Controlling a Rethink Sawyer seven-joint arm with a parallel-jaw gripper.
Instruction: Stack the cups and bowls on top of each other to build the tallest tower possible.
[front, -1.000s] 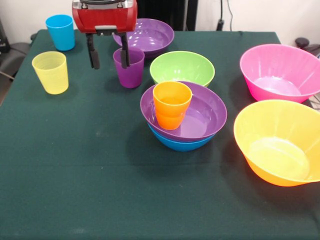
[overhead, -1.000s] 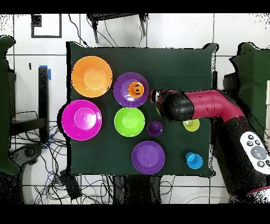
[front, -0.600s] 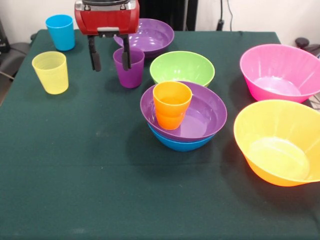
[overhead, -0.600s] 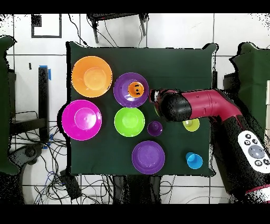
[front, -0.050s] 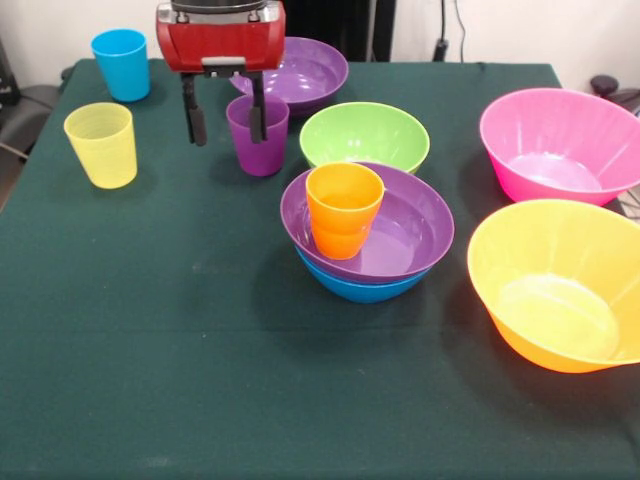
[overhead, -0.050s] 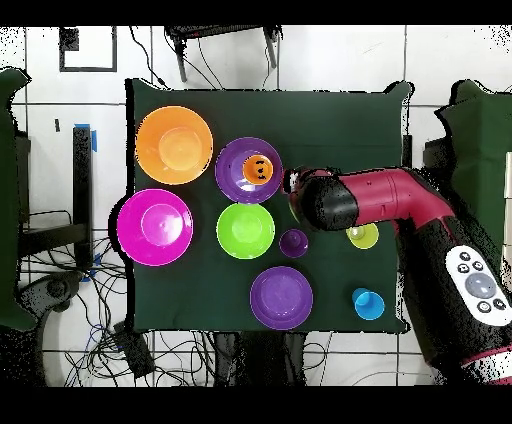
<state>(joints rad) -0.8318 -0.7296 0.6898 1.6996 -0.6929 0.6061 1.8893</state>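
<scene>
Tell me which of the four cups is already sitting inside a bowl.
The orange cup. It stands upright in the purple bowl nested on the blue bowl; the blue, yellow and purple cups stand directly on the table.

Place: a robot lab or test room | Signs: a table (overhead, -0.050s: 340, 120) covered with dark green cloth is set on a white tiled floor (overhead, -0.050s: 330, 60) | loose cables (overhead, -0.050s: 180, 350) are seen around it | a red robot arm (overhead, -0.050s: 400, 205) is mounted beside it
</scene>
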